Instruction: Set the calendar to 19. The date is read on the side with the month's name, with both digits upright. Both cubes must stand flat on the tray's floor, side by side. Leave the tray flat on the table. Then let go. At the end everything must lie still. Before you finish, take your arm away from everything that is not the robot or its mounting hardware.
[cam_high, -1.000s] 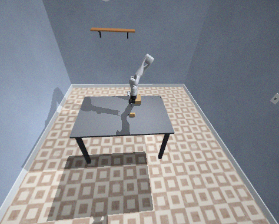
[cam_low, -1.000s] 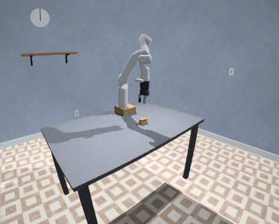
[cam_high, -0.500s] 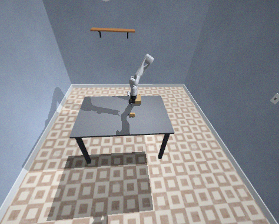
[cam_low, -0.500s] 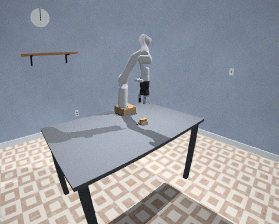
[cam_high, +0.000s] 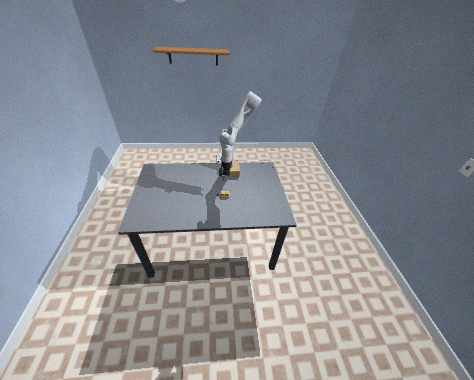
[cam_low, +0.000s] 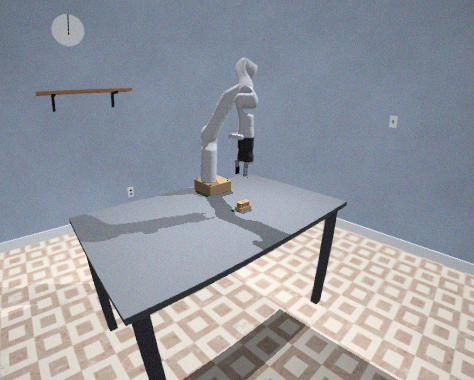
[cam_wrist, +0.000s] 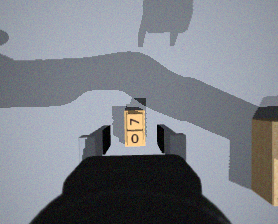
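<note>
The two light-wood cubes stand side by side in the small tray (cam_low: 243, 209), which sits on the table. Seen from above in the wrist view, one cube (cam_wrist: 134, 121) has a 7 turned sideways on its top face, and the other cube (cam_wrist: 135, 139) shows a 0 on top. Tray and cubes are tiny in the top and exterior views, so the digits on the month's side cannot be read. My gripper (cam_low: 241, 171) (cam_wrist: 133, 134) is open and empty, pointing down high above the tray, with the cubes showing between its fingers in the wrist view.
The wooden base block (cam_high: 234, 169) (cam_low: 213, 187) (cam_wrist: 265, 155) of the arm stands near the tray, at the table's rear edge. A small dark piece (cam_wrist: 140, 101) shows at the tray's far end in the wrist view. The arm's shadow crosses the table (cam_high: 260, 200) (cam_low: 165, 260).
</note>
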